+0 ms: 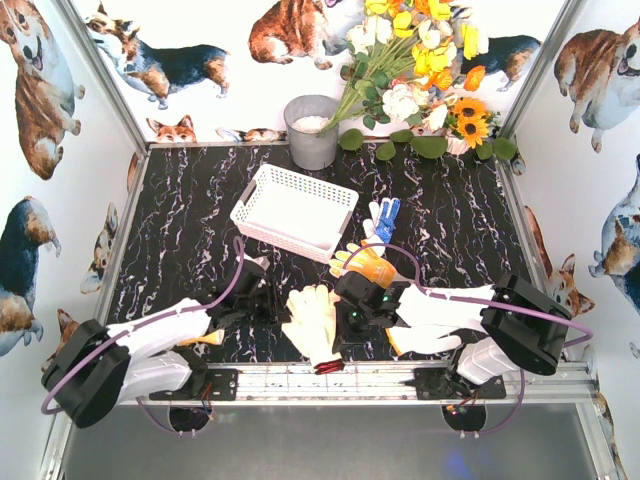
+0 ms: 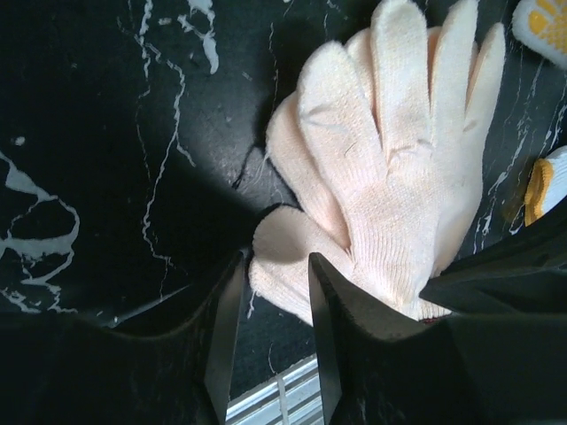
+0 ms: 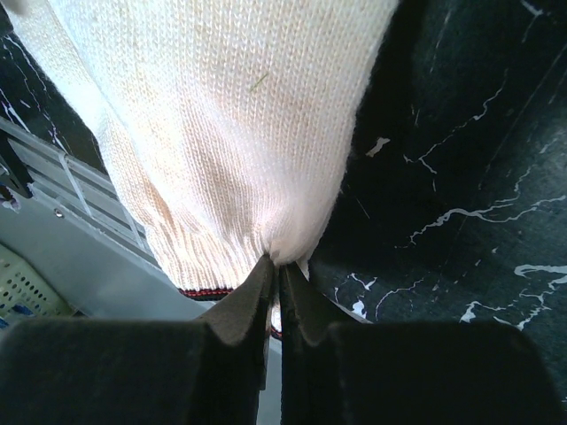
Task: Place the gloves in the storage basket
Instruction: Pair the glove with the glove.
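A cream glove [image 1: 312, 318] with a red cuff lies palm-flat near the front rail. My right gripper [image 1: 345, 335] is shut on its cuff edge [image 3: 221, 177], the fabric pinched between the fingertips [image 3: 276, 266]. My left gripper [image 1: 268, 300] is open at the glove's left side. The glove's thumb [image 2: 279, 257] lies between its two fingertips [image 2: 276, 274], not squeezed. An orange-yellow glove [image 1: 365, 262] and a white glove with a blue palm [image 1: 383, 218] lie further back. The storage basket [image 1: 295, 208], white and latticed, sits behind them, tilted.
A grey metal bucket [image 1: 312, 130] and a bunch of flowers [image 1: 420, 70] stand at the back wall. The aluminium rail [image 1: 330, 378] runs along the near edge. An orange cuff [image 2: 540, 190] shows beside the cream glove.
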`<move>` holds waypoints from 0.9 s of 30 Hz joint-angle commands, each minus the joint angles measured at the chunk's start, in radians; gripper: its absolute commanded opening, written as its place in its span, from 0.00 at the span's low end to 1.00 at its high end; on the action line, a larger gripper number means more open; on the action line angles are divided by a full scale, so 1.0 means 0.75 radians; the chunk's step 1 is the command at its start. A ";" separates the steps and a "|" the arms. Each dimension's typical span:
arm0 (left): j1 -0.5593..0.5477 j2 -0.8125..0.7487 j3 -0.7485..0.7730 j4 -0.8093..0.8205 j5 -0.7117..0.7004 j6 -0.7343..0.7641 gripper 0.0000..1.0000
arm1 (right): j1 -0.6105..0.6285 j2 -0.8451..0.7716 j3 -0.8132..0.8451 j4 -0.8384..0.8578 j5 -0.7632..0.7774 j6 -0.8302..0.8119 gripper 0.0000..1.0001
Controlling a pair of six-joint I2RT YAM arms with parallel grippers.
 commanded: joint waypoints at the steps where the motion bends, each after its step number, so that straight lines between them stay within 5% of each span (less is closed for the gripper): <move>1: 0.009 0.070 0.053 0.023 0.017 0.057 0.30 | 0.008 0.006 0.046 0.014 0.009 -0.021 0.00; 15: 0.009 0.064 0.048 0.011 0.015 0.060 0.15 | 0.008 0.030 0.060 0.017 0.000 -0.029 0.00; 21: 0.009 0.050 0.051 -0.008 -0.002 0.061 0.01 | 0.010 0.025 0.058 0.015 0.003 -0.029 0.00; 27: 0.009 -0.083 0.032 -0.075 -0.063 0.033 0.00 | 0.010 0.022 0.056 0.017 0.006 -0.026 0.00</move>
